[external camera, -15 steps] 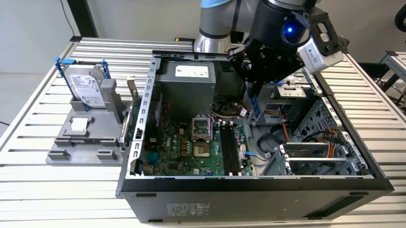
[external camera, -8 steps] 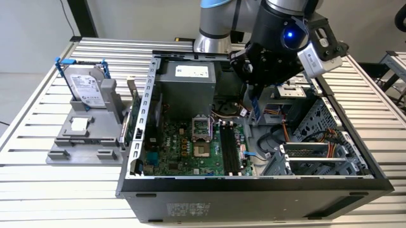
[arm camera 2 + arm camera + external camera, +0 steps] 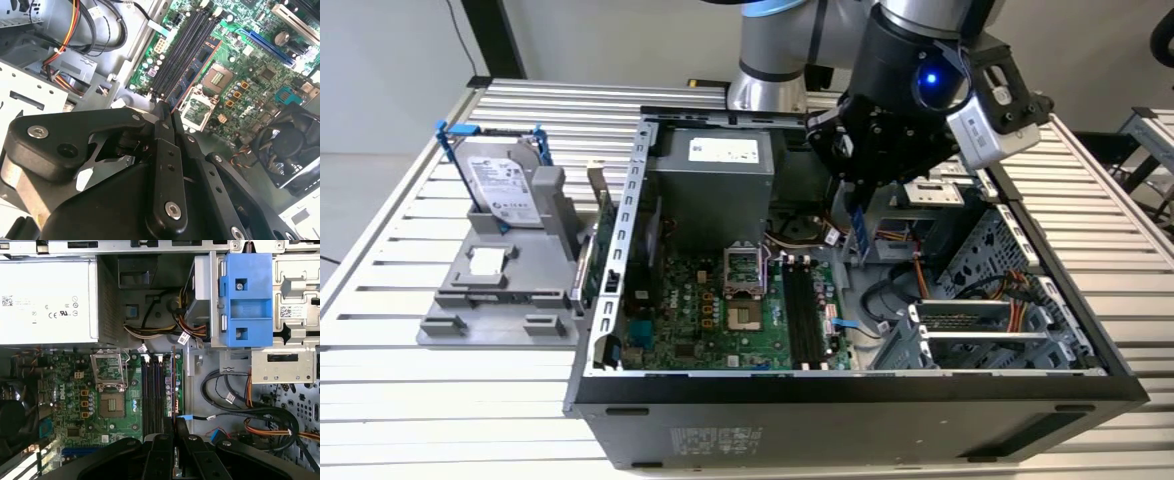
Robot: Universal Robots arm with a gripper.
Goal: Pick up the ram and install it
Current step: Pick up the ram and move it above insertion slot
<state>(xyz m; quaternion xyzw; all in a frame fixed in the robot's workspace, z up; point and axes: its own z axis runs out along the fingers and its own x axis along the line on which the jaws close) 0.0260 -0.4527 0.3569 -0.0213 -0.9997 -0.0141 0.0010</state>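
Now | we see the gripper (image 3: pixel 167 109), fingers clamped on the ram (image 3: pixel 195 67) | pick looks done | ram hangs above the slots (image 3: pixel 807 315) mid-case (image 3: pixel 854 395), not yet seated.

A white label (image 3: pixel 42 297) with fine print and certification marks covers the power supply (image 3: pixel 85 332), across the motherboard (image 3: pixel 75 390) from the tool (image 3: pixel 175 425). A small barcode sticker (image 3: pixel 291 311) sits on the drive cage (image 3: pixel 280 365), well apart from the tool. The hard drive's sticker (image 3: pixel 511 200), far from the tool, is too small to read.
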